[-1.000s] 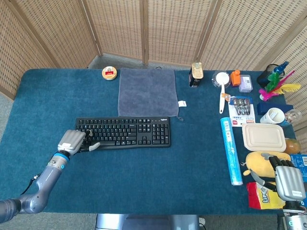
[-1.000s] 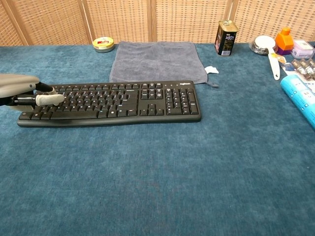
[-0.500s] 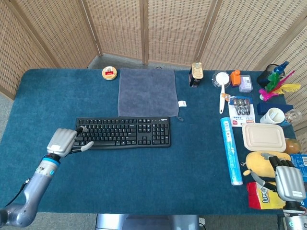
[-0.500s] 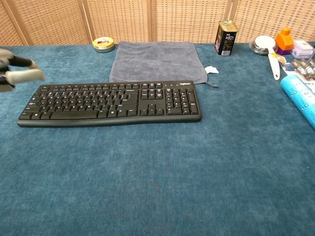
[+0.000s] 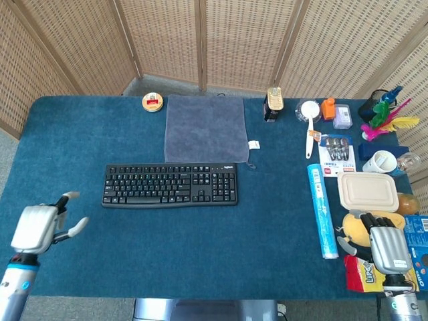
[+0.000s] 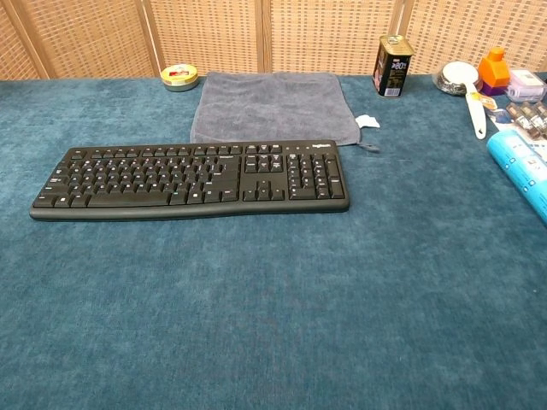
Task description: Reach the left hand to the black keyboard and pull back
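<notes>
At the near left corner of the blue felt-covered table (image 5: pixel 200 241), the left hand (image 5: pixel 39 229) is hovering with its fingers spread and holding nothing, well apart from the black keyboard (image 5: pixel 170 185). At the near right edge, the right hand (image 5: pixel 386 249) is hovering over a yellow snack bag (image 5: pixel 361 274) and a yellow plush toy (image 5: pixel 364 224); its grip cannot be told. Farther back on the right, a lidded beige food box (image 5: pixel 367 190) is sitting closed, its contents hidden, next to a long blue tube (image 5: pixel 321 210). The flat, rectangular keyboard is lying mid-table, just in front of a soft grey cloth (image 5: pixel 206 128). Beyond, a small round tin (image 5: pixel 152 101) and a dark can (image 5: pixel 273 104) are standing near woven wicker screens (image 5: pixel 200 40).
</notes>
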You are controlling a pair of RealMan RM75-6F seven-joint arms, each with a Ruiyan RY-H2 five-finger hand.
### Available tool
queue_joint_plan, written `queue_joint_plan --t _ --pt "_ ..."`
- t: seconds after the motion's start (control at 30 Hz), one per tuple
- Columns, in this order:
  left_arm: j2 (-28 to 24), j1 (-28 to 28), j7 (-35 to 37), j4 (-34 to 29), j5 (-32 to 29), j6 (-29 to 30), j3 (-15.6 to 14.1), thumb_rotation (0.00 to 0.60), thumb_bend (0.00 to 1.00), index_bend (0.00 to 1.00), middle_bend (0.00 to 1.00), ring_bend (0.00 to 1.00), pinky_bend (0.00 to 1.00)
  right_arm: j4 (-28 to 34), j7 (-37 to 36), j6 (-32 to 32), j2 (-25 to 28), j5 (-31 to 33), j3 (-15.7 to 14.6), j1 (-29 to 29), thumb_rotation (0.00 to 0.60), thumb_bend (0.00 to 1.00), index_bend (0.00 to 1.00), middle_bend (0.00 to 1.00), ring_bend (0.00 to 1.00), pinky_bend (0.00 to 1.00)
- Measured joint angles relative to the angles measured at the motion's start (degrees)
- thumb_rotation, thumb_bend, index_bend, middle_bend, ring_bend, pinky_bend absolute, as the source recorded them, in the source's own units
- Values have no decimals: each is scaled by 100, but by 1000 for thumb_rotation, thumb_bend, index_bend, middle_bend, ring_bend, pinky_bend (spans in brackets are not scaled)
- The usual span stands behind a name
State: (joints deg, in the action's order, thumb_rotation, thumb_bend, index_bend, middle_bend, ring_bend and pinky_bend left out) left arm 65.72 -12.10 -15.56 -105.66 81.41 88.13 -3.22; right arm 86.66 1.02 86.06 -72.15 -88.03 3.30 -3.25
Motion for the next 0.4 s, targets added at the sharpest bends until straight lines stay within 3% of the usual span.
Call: queue_joint_plan --t 0.23,0.4 --pt "-97 736 217 -7 300 785 -219 0 140 264 769 706 672 -47 -35 36 -54 -7 -5 1 0 257 272 366 381 334" --pt "-101 879 299 2 436 860 -182 0 140 263 767 704 672 -54 -34 42 -72 -41 -4 -24 0 257 272 366 381 334"
